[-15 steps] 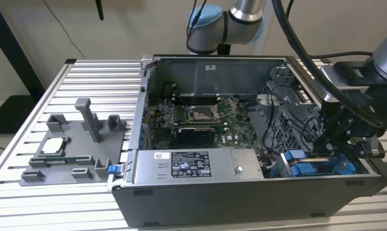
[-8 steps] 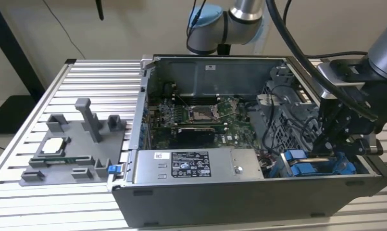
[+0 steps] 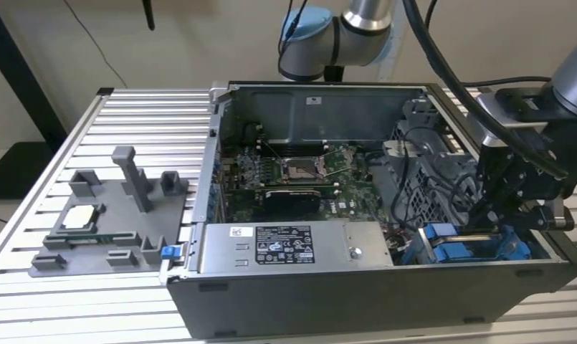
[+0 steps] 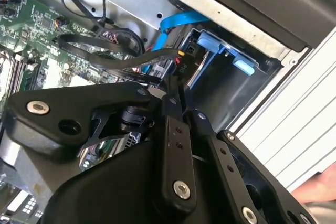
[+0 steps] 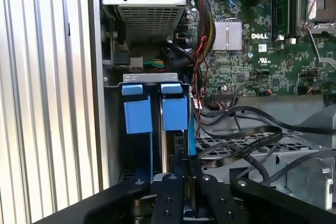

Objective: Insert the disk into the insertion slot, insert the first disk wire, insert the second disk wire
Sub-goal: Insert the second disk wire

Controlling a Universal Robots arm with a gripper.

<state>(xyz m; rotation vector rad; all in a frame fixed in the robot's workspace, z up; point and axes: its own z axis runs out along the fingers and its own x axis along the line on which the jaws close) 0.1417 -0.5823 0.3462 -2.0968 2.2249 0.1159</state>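
Note:
The disk sits in the insertion slot of the drive cage, with its blue carrier frame facing out and its metal body mostly hidden. A second blue carrier sits beside it. In the exterior view the blue frames lie at the case's front right corner, and my gripper hangs just above them. My gripper is shut on the plug end of a flat black disk wire, right at the disk's end. That wire loops back over the perforated cage toward my gripper.
The open computer case stands on a slatted table. Inside are the motherboard, the silver power-supply box and loose black cables. A light blue cable runs beside the cage. A grey fixture with parts stands on the exterior view's left.

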